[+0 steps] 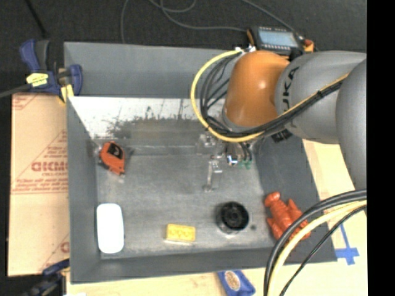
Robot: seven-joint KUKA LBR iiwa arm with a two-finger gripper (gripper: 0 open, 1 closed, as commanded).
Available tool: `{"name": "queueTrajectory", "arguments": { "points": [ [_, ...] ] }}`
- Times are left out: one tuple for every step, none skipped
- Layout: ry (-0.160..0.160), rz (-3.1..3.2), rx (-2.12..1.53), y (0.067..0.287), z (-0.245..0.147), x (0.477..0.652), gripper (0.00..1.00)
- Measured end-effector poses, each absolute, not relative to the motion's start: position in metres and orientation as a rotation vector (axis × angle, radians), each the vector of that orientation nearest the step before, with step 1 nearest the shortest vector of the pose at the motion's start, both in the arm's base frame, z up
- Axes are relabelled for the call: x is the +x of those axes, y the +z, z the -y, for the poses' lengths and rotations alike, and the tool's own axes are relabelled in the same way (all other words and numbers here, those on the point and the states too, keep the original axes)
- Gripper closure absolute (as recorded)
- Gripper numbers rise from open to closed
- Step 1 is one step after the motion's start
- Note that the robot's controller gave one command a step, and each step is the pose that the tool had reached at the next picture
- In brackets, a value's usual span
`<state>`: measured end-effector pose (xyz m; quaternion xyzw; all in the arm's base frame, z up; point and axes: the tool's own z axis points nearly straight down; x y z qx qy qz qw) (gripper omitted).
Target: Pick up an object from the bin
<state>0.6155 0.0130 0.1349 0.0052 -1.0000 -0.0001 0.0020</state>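
The tool (213, 176), a slim metal assembly under the arm's smooth orange wrist cover (256, 88), hangs over bare floor near the middle of the bin (160, 187). Looped black and yellow cables (203, 103) and the cover hide its upper part, and how far it is open, or whether it has hold of anything, cannot be told.

Nearest to it, toward the bin's bottom edge, lies a black round disc (232, 216) with a ribbed rim. It is the closest candidate for picking and sits apart from the tool. To the right, an orange lumpy plastic piece (282, 216) rests against the sloping right wall, its lower end cut off by a cable. A small flat yellow block (180, 233) lies left of the disc along the bottom edge. A smooth white oval object (110, 227) occupies the bottom-left corner. An orange and black tape measure (113, 157) sits near the left wall. The bin is grey metal, scuffed along its far wall.
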Motion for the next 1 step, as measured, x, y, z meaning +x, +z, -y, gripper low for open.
{"name": "queueTrajectory", "arguments": {
  "points": [
    [-0.001,3.144,0.016,0.1396,-0.0130,0.6166,0.00]
  ]
}}
